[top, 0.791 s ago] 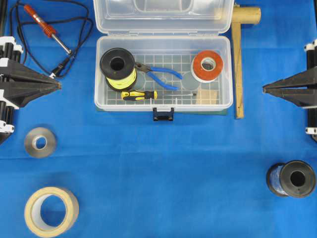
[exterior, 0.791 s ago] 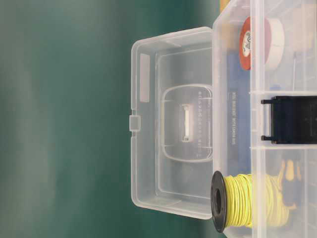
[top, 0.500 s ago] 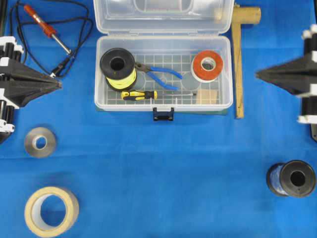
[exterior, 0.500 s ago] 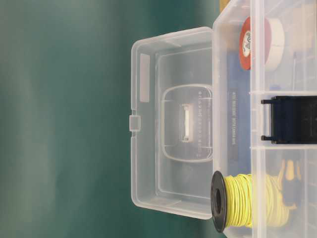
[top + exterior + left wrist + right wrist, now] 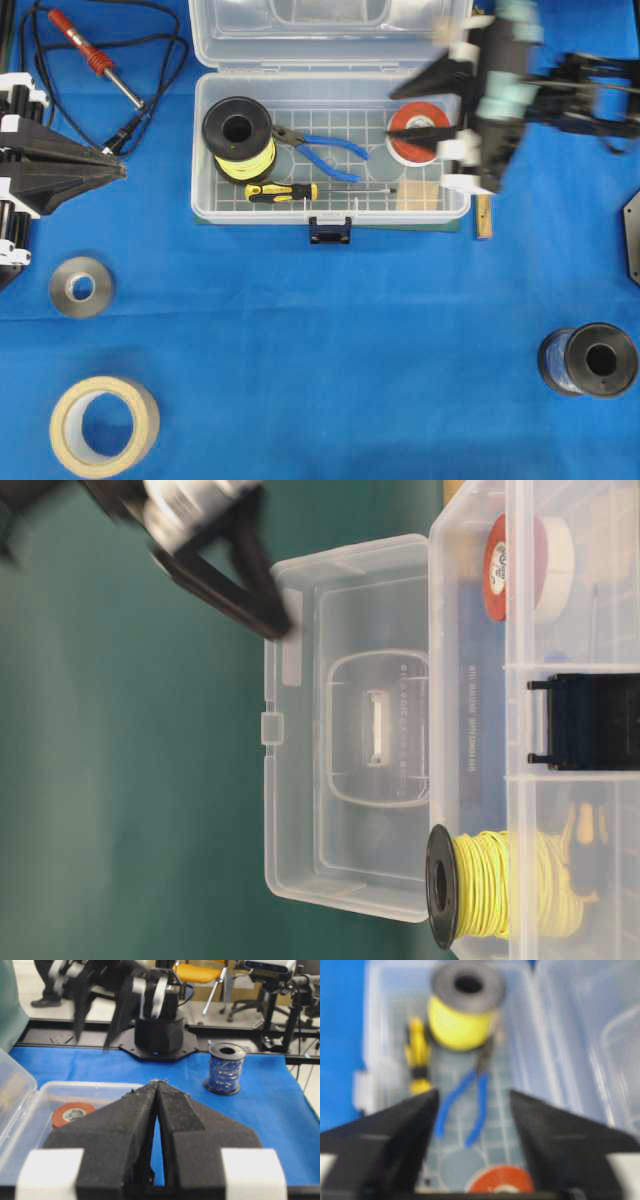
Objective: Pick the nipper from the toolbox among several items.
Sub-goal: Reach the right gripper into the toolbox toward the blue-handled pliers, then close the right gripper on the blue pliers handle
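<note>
Right gripper (image 5: 425,105) stretched in from the right edge over the right end of the toolbox (image 5: 205,150), blurred w/ motion, fingers spread wide w/ nothing between, hovering above the red tape roll (image 5: 415,135). In right wrist view, both dark fingers (image 5: 395,1145) framing the box interior from above. Left gripper (image 5: 118,172) parked at left edge, pointing toward the box, fingertips pressed together, empty. Nipper (image 5: 320,150) flat on gridded floor, mid-box, jaws tucked against the yellow wire spool (image 5: 240,135), blue handles splayed toward the tape roll; yellow-black screwdriver (image 5: 285,192) just in front along the near wall. Vs. 0.5 s ago: right arm gone from the right edge, well clear of the box, to over its right end, now covering part of the wooden mallet (image 5: 483,215); left arm unchanged; box contents, soldering iron (image 5: 95,60), tape rolls and blue spool (image 5: 590,360) on the cloth unmoved.
</note>
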Action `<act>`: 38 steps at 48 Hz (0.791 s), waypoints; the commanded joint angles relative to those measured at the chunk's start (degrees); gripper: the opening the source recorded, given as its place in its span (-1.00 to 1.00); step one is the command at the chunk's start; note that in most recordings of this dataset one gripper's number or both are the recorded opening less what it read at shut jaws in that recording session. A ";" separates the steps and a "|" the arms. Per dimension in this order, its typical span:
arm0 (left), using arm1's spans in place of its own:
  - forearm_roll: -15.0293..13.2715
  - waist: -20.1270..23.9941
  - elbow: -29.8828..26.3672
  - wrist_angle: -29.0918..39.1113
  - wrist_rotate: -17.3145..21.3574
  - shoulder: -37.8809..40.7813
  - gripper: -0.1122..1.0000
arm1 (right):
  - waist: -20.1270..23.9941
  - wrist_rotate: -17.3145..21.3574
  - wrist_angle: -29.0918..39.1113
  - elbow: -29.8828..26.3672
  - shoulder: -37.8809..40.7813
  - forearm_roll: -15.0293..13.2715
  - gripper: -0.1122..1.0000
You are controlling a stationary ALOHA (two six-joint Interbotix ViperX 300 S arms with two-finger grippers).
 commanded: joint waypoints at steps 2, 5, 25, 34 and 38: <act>-0.09 0.18 -0.97 -0.53 -0.09 0.62 -0.80 | -0.88 -0.26 5.71 -7.03 6.06 -0.88 0.49; -0.09 0.18 -0.97 -0.53 -0.18 0.62 -0.80 | -1.23 -0.35 8.44 -10.11 10.20 -1.85 0.45; -0.09 0.18 -0.53 -0.18 -0.26 0.70 -0.80 | -2.81 -1.05 10.81 -18.28 28.74 -2.46 0.34; -0.09 0.09 -0.35 -0.26 -0.26 0.70 -0.80 | -2.81 -1.05 9.14 -19.42 32.26 -2.29 0.31; -0.09 0.18 -0.26 -0.18 -0.44 0.70 -0.80 | -2.99 -1.14 8.88 -19.42 33.40 -2.37 0.24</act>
